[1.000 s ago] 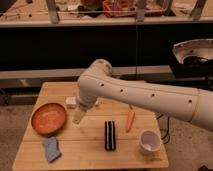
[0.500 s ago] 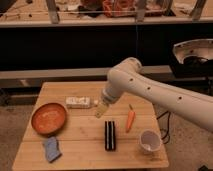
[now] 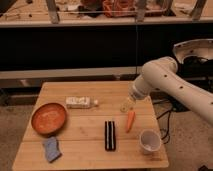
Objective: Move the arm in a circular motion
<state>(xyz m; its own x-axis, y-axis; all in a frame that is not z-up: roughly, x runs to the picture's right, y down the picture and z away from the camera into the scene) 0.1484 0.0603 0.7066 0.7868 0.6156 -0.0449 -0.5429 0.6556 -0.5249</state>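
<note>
I see the wooden table (image 3: pixel 85 131) as the biggest thing in front of me. Its near edge runs along the bottom of my view, and its right edge ends just past the white cup. Behind its far edge stands a long dark counter (image 3: pixel 75 45). The widest bare wood lies across the middle, between the bowl and the black block, and along the far left edge.

The arm (image 3: pixel 172 82) comes in from the right, above the table's far right corner. It is thick, smooth and white, with a rounded joint at the bend and small dark dots along its segments. Behind it on the right sits a rounded white housing (image 3: pixel 196 49).

An orange bowl (image 3: pixel 49 118) rests near the left edge. A black block (image 3: pixel 110 135) lies lengthwise near the front, well apart from the bowl. A pale bottle (image 3: pixel 80 102) lies on its side behind the bowl. The white cup (image 3: pixel 149 141) stands at the front right corner. An orange carrot (image 3: pixel 130 120) lies between the block and the right edge. A blue cloth (image 3: pixel 51 149) sits at the front left.

The gripper (image 3: pixel 126 106), pale yellow, points down just beyond the carrot's far end, near the right edge. I cannot tell how far open it is, but it has hold of nothing.
</note>
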